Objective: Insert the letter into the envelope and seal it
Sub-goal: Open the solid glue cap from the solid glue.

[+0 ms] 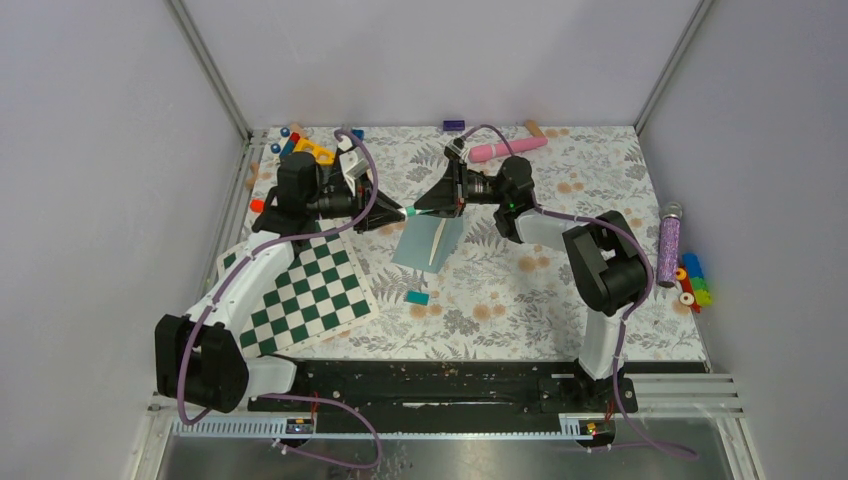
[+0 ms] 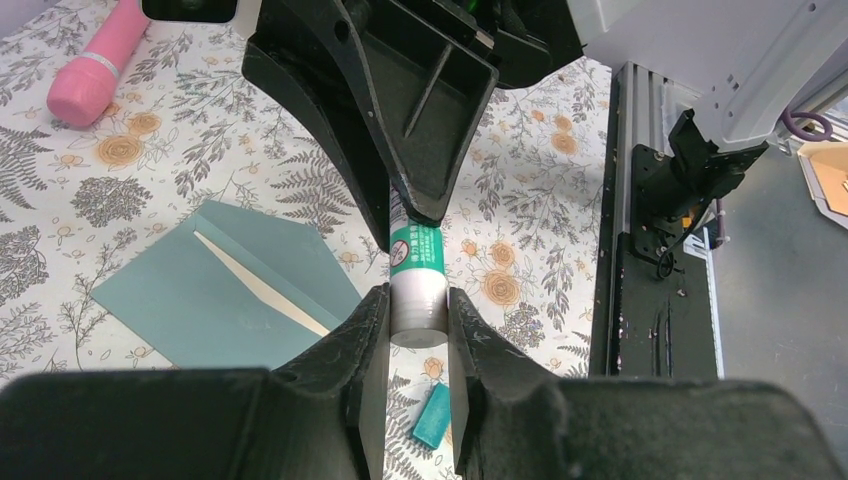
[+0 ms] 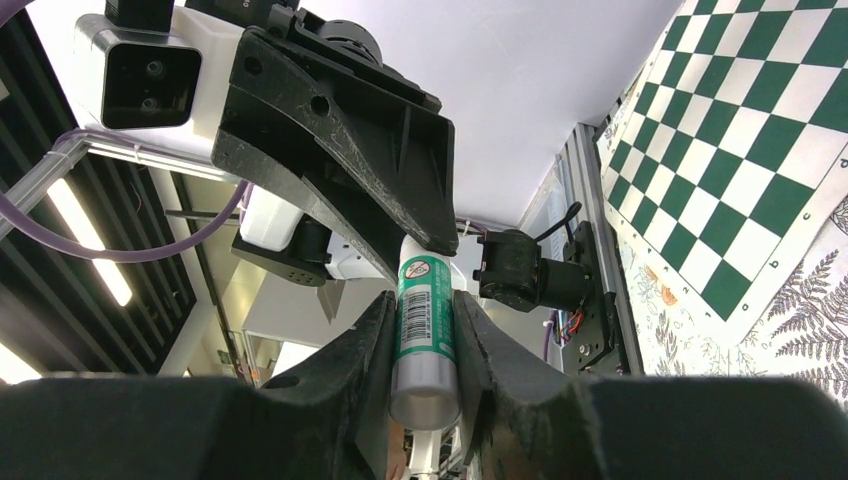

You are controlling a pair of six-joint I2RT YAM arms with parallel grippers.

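Note:
A green and white glue stick (image 1: 412,212) hangs in the air between my two grippers, above the table. My left gripper (image 2: 418,305) is shut on its white cap (image 2: 417,300). My right gripper (image 3: 422,312) is shut on the green body (image 3: 424,320) from the opposite side. Below them the teal envelope (image 1: 425,245) lies flat on the floral cloth, with a thin cream strip of the letter (image 2: 262,285) showing along its flap line. In the top view the left gripper (image 1: 398,211) and right gripper (image 1: 433,208) face each other tip to tip.
A green-white checkerboard (image 1: 300,290) lies at the front left under the left arm. A tiny teal block (image 1: 417,297) sits near the envelope. A pink cylinder (image 1: 508,148) lies at the back. Toys (image 1: 300,145) fill the back left corner, and a purple tube (image 1: 668,240) and coloured pieces (image 1: 692,282) lie at the right.

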